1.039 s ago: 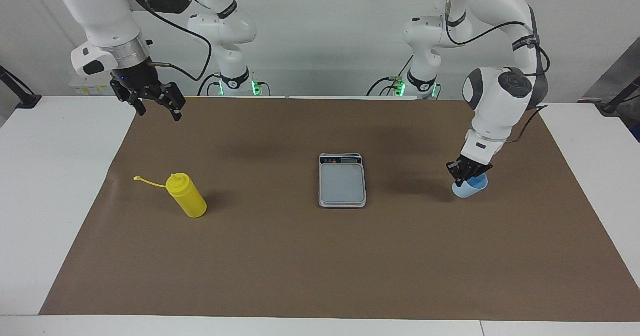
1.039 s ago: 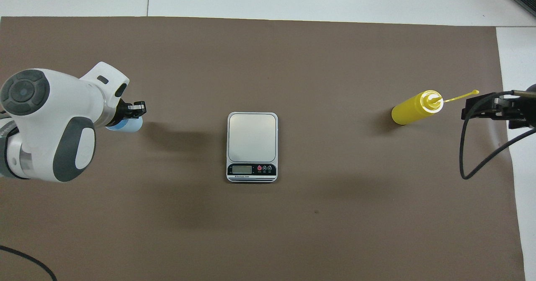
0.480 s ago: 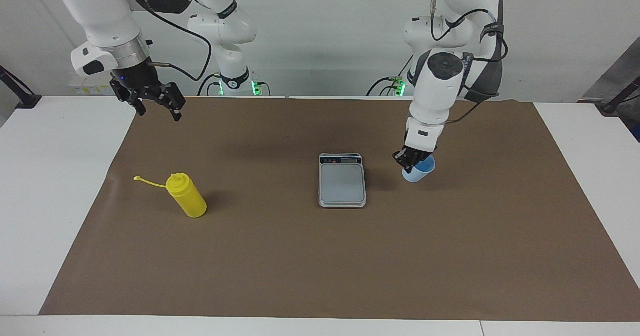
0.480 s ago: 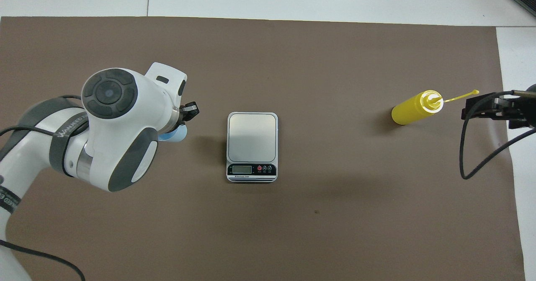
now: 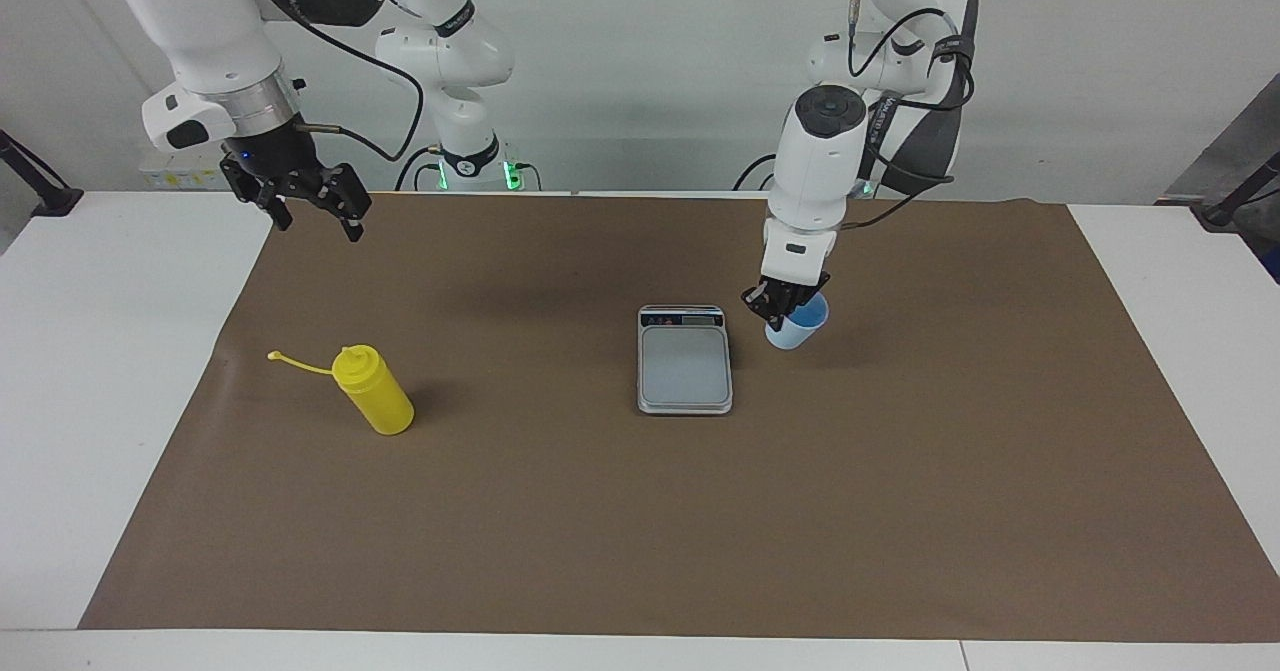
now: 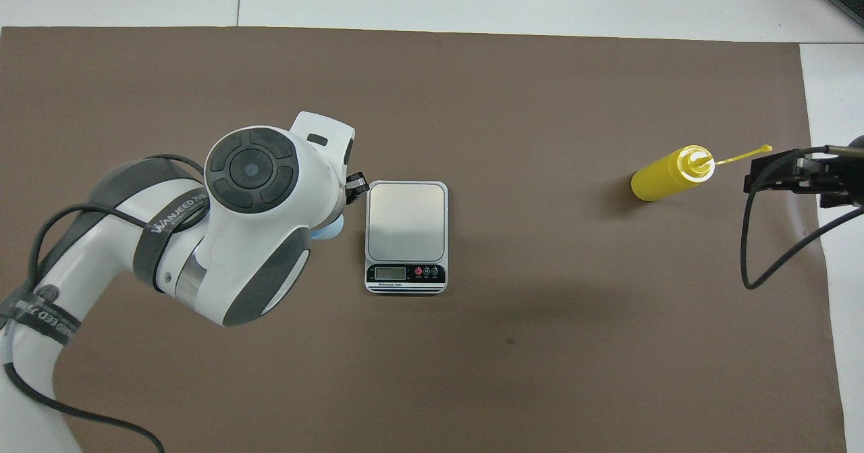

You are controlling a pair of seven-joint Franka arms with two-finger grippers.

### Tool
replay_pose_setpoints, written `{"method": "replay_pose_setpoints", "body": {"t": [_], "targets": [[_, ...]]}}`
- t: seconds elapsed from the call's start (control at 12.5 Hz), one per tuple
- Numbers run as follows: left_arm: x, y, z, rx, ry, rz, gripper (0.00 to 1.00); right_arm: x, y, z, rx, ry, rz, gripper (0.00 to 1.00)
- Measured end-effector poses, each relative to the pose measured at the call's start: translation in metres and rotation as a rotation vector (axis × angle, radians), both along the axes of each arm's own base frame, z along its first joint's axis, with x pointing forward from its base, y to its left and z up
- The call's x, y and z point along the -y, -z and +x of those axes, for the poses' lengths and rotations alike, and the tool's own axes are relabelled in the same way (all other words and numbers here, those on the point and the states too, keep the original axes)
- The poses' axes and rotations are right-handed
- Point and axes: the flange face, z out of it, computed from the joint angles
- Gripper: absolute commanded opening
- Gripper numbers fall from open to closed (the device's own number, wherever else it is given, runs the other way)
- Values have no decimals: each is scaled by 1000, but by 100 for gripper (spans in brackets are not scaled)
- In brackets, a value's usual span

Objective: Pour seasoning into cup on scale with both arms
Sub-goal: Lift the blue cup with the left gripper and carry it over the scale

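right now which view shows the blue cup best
The facing view: the cup shows rim and side, held by the left gripper beside the scale. In the overhead view only a blue sliver peeks from under the arm.

The light blue cup point(image 5: 798, 325) hangs tilted in the left tool point(image 5: 779, 302), just beside the flat silver-grey scale point(image 5: 685, 366). The yellow seasoning bottle point(image 5: 373, 403) stands upright toward the right arm's end.
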Motion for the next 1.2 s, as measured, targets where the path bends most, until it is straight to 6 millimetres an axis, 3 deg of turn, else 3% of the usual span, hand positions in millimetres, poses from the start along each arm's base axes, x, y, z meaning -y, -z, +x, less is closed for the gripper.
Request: {"method": "replay_pose_setpoints", "body": {"t": [0.24, 0.48, 0.88, 1.2], "targets": [[15, -3, -2, 3, 7, -15, 0, 0, 0, 0, 0, 0, 0, 100], [29, 7, -2, -8, -3, -14, 0, 0, 0, 0, 0, 0, 0, 100], [68, 35, 19, -1, -56, 49, 0, 0, 0, 0, 0, 0, 0, 100], [80, 46, 35, 7, -90, 41, 0, 0, 0, 0, -1, 0, 0, 100]]}}
